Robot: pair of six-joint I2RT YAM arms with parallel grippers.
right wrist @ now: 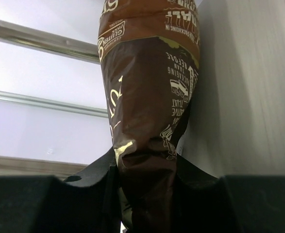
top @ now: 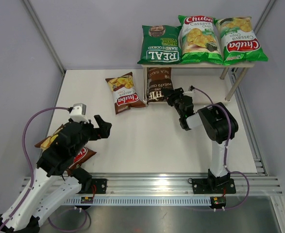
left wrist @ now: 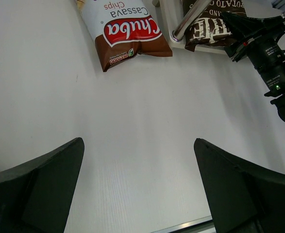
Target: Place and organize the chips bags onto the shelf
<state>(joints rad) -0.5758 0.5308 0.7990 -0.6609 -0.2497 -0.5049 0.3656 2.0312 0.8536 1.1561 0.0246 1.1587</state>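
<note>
Top view: the right gripper [top: 173,93] pinches the glossy dark brown Kettle bag [top: 158,83], half under the pale wood-look two-tier shelf [top: 240,63]; the left gripper [top: 102,127] is spread wide. Left wrist: a brown-red Chuba bag [left wrist: 125,31] lies on the white table [left wrist: 132,136]. Right wrist: the fingers [right wrist: 91,177] clamp the Kettle bag's end.

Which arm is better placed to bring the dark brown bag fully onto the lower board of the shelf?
Right. The right pincer is shut on the end of the dark brown bag, which lies partly under the top board of the shelf. The left pincer is open, far from it.
</note>
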